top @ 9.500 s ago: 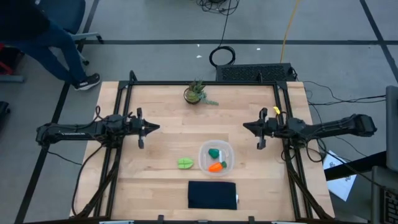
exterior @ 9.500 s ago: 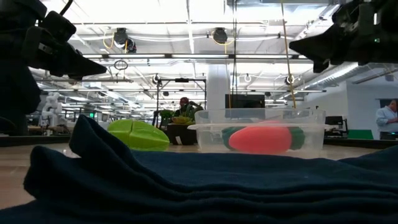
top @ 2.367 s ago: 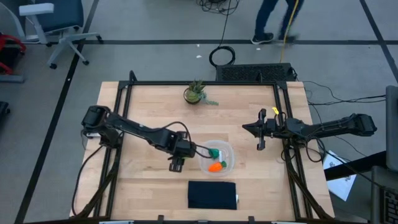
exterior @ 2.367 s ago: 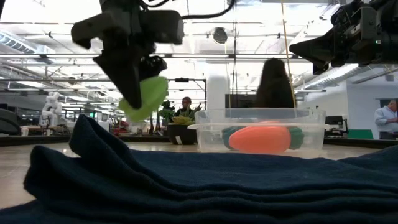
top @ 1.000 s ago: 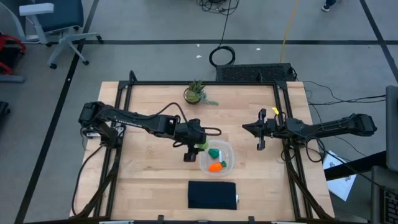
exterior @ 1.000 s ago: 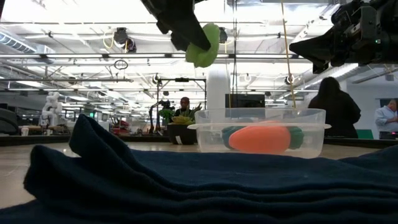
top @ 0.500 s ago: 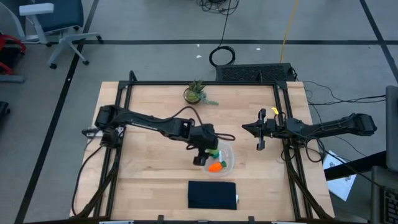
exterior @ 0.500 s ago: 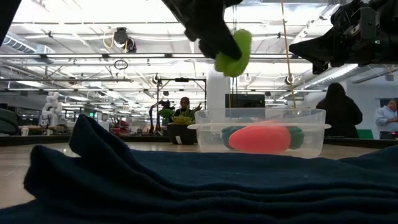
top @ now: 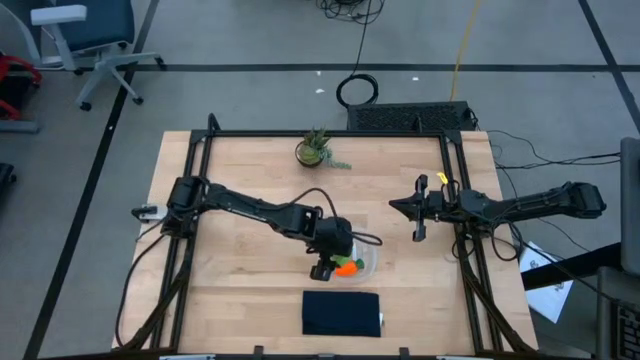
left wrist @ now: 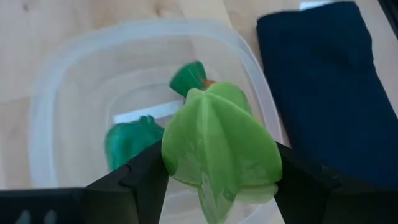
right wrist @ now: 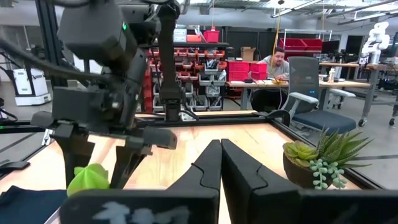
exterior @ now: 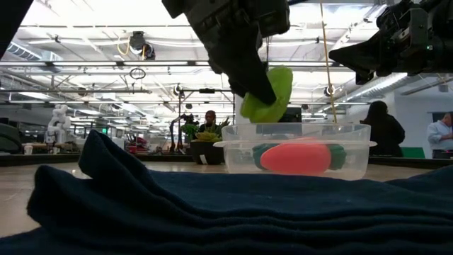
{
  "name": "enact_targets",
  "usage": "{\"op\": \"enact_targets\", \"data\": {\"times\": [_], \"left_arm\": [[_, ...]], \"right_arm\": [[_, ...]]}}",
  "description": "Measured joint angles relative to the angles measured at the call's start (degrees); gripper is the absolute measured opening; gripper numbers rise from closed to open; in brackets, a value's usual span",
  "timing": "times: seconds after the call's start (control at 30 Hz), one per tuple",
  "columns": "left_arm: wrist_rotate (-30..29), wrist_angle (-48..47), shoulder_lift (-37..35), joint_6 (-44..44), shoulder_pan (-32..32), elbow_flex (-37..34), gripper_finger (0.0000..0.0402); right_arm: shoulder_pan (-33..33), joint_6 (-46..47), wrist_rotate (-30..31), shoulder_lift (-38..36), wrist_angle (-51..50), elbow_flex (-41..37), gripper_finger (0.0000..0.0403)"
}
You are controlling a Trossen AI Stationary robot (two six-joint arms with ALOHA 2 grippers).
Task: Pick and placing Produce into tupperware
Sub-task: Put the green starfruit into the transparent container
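Note:
The clear tupperware [left wrist: 74, 74] sits on the wooden table right of centre [top: 368, 262]. Inside it lie a dark green lump [left wrist: 127, 143] and an orange carrot [top: 347, 267] with a green tip [left wrist: 186, 78]. My left gripper [top: 335, 262] hangs over the tupperware, shut on the lime-green leafy piece [left wrist: 217, 146]. In the low view the leafy piece [exterior: 269, 95] is just above the tupperware's rim [exterior: 297, 144]. My right gripper [top: 393, 205] waits shut above the table's right part, away from everything. My left gripper pinches the leafy piece by its two side edges [left wrist: 171, 155] between its two fingers. The fingers [exterior: 244, 67] come from above, slanting down. The piece is lifted clear, tilted, over the inside of the tupperware.
A dark blue folded cloth [top: 342, 313] lies near the table's front edge, just in front of the tupperware. A small potted plant [top: 315, 150] stands at the far edge. People show in the room beyond the table [exterior: 386, 127].
My left gripper has carried the leafy piece toward the table's right and near edges, from beside the tupperware to over it. It has also come down, and lifted the piece from the table to just above the rim. The gripper was empty and now holds the piece.

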Motion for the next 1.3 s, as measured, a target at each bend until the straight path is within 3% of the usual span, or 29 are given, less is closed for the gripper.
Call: {"op": "enact_targets", "data": {"times": [0.97, 1.3], "left_arm": [[0.0, 0.3, 2.6, 1.2, 1.1, -0.6, 0.0241], [2.4, -0.2, 2.5, 2.1, 1.6, -0.8, 0.0241]], "right_arm": [[0.0, 1.5, 0.0, 0.0, -0.5, 0.0, 0.0000], [0.0, 1.5, 0.0, 0.1, -0.7, 0.0, 0.0000]]}}
